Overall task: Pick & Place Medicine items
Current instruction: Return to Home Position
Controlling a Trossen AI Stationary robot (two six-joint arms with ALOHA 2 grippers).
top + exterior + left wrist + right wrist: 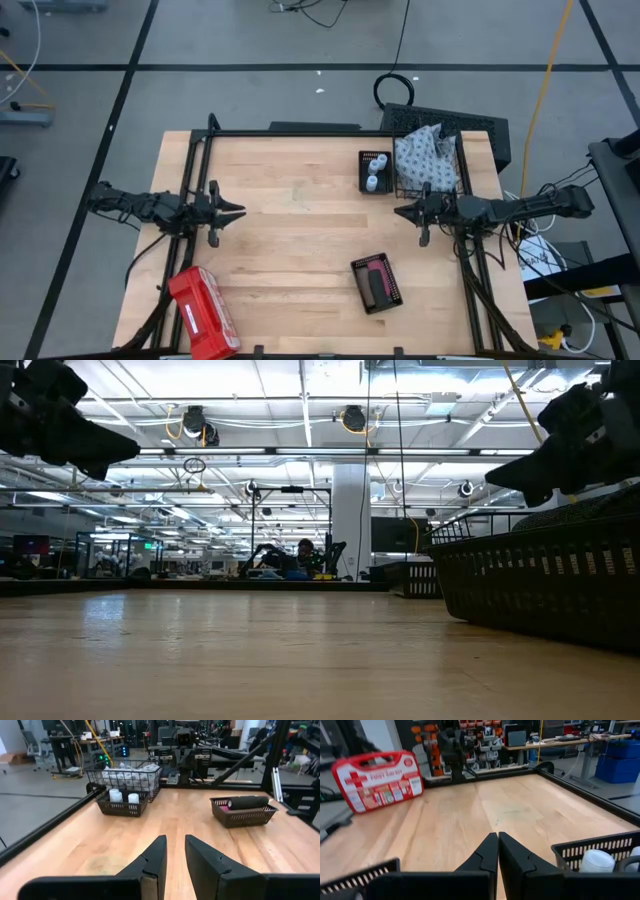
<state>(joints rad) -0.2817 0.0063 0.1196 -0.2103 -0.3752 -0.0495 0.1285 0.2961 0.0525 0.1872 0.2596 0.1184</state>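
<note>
Three white round bottles (373,178) stand in a small black basket (375,172) at the far right; in the left wrist view bottles (125,797) show above its rim. A black tube (248,802) and a pink-red tube (376,272) lie in a second black basket (378,283) near the front right. My left gripper (175,840) hovers open at the table's left side (232,210), holding nothing. My right gripper (497,836) is shut and empty at the right side (400,211), between the two baskets.
A wire basket (430,160) holding a blue-white cloth stands at the far right corner, to the right of the bottle basket. A red first-aid case (203,312) lies at the front left corner and stands out in the right wrist view (377,777). Bare wood lies between the grippers.
</note>
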